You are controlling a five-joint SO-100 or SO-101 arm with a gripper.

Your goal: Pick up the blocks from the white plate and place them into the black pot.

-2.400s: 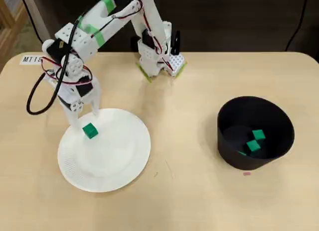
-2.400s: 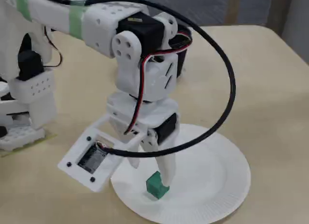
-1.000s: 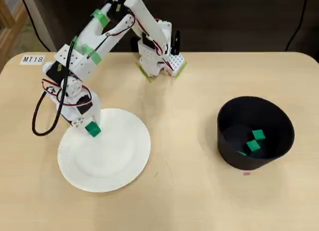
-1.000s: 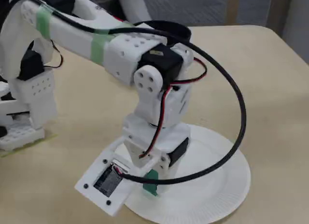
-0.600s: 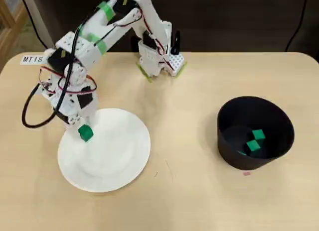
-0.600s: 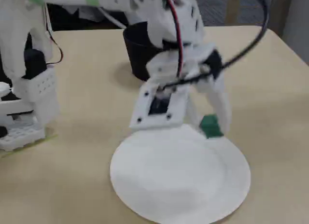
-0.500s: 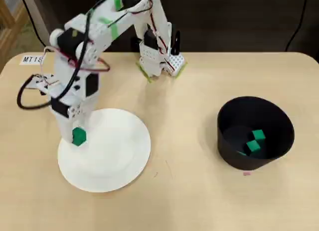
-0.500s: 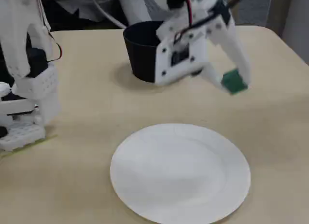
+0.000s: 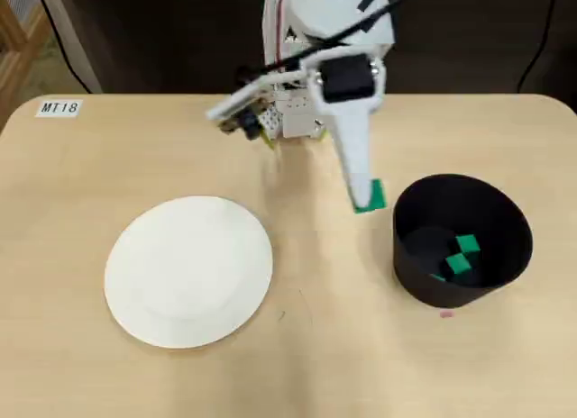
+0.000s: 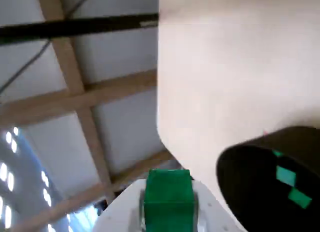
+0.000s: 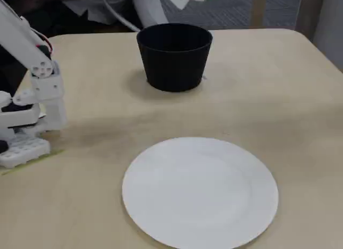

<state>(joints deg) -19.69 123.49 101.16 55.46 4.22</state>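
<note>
held block: a small bright green cube point(image 9: 369, 195), in the air just left of the pot's rim in the overhead view
blocks in pot: green cubes point(image 9: 461, 254) on the pot floor, right of centre
white plate: round, flat, bare point(image 9: 188, 271), lower left of the overhead view
black pot: matte, flared walls point(image 9: 416, 279), upright, right side

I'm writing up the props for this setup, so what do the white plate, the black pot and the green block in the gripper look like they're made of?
White plate: probably paper; matte, with a finely ribbed rim in the fixed view.
Black pot: matte black with thin flared walls, possibly plastic or stiff card; hard to tell.
Green block, held in the gripper: opaque, flat uniform colour with crisp edges, possibly painted wood or plastic; the look leaves it open.
</note>
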